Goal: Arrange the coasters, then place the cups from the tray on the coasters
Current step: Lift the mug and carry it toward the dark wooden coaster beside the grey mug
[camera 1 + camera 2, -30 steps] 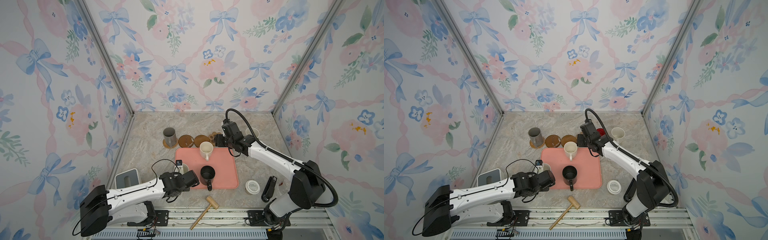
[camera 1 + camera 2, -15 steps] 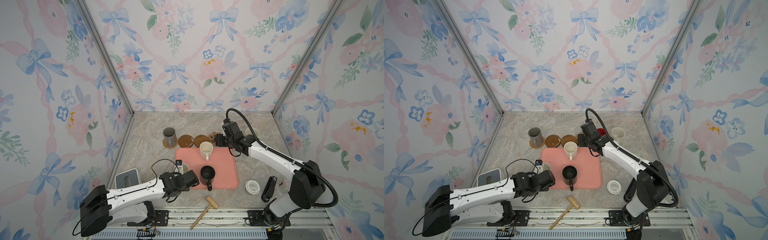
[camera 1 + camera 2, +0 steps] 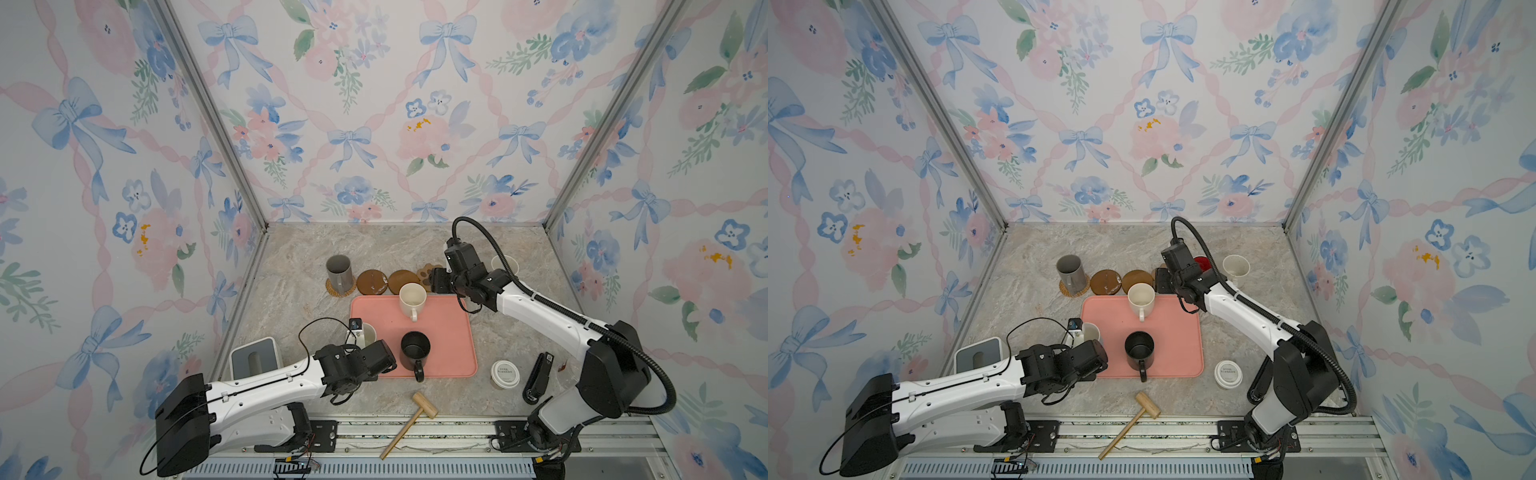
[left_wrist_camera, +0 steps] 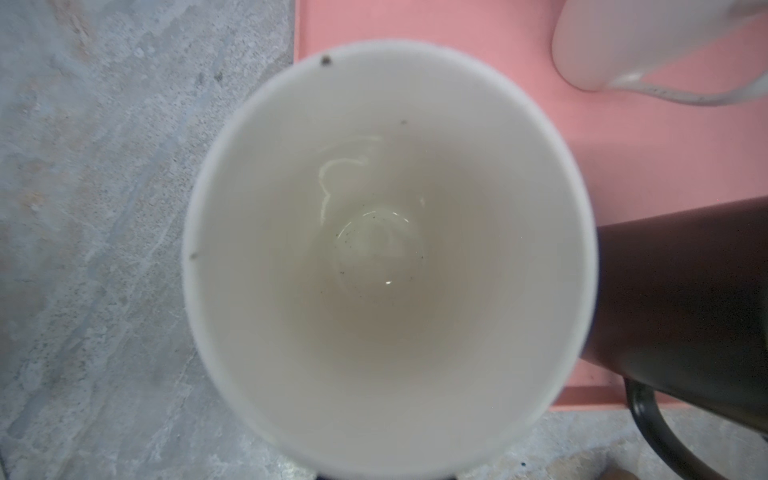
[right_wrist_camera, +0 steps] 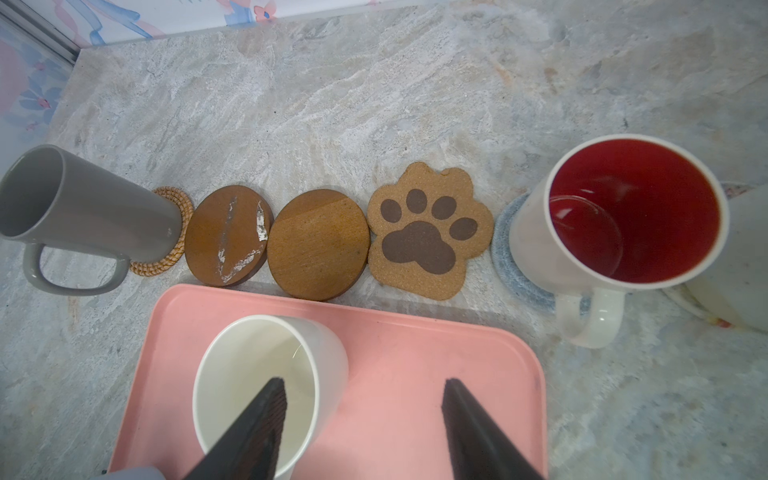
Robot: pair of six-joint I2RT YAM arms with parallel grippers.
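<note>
Pink rounded-rectangular tray [image 5: 415, 353], low-rimmed, holding glossy cream mug [image 5: 232, 365]. Right gripper [image 5: 365, 415] over it, ribbed fingers [image 5: 257, 424] spread. Left gripper [image 3: 371, 345], closed, holding speckled white mug [image 4: 386, 257].

Cream cup [image 3: 412, 298], black cup [image 3: 415, 351] upright on pink tray [image 3: 451, 332].

Row mid-frame: grey mug [image 5: 95, 212] on rattan coaster [image 5: 168, 261], scuffed wooden round [image 5: 228, 235], plain wooden round [image 5: 318, 245], paw coaster [image 5: 430, 232], red-lined mug [image 5: 636, 208] on grey-blue coaster [image 5: 504, 249]; foreground, right gripper [image 5: 363, 384] spread wide, one finger [image 5: 266, 411] over cream mug [image 5: 249, 361] on pink tray [image 5: 415, 353]
</note>
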